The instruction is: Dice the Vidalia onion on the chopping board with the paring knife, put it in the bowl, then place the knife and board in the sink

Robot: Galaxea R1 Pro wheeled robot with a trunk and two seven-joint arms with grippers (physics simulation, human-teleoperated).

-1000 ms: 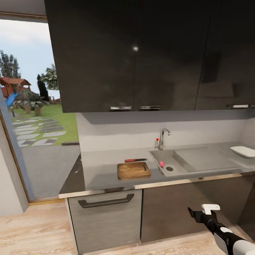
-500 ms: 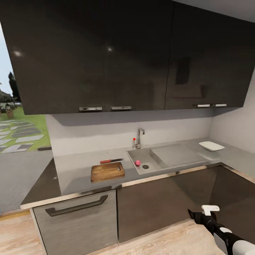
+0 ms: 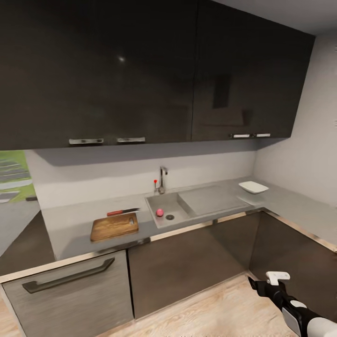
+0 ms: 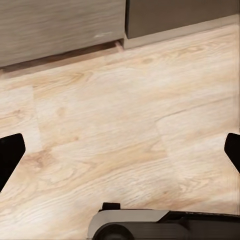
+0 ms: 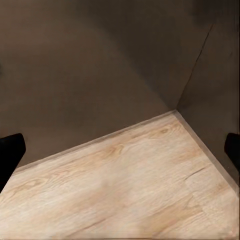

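While the onion [image 3: 160, 212] sits low in the sink [image 3: 174, 204], just left of the drain at the frame's centre, nothing has been picked up yet. Left of the basin lies the board [image 3: 114, 226] with the knife [image 3: 122, 212] just behind it; the bowl [image 3: 253, 187] rests on the countertop [image 3: 70, 224] toward the right, well apart from the board.

The right gripper [image 3: 267, 281] hangs at the lower right, down by the floor and below the worktop edge — the onion is up and to its left, well apart. Both wrist views show fingertips [image 4: 11, 152] at opposite edges with only floor between, so both pincers look spread wide and empty.

One risk, as I judge it: raising the arm while close to the cabinets could knock it on the worktop edge. Another — the round onion may roll from the fingers inside the basin, or the tap [image 3: 162, 179] may block the reach.
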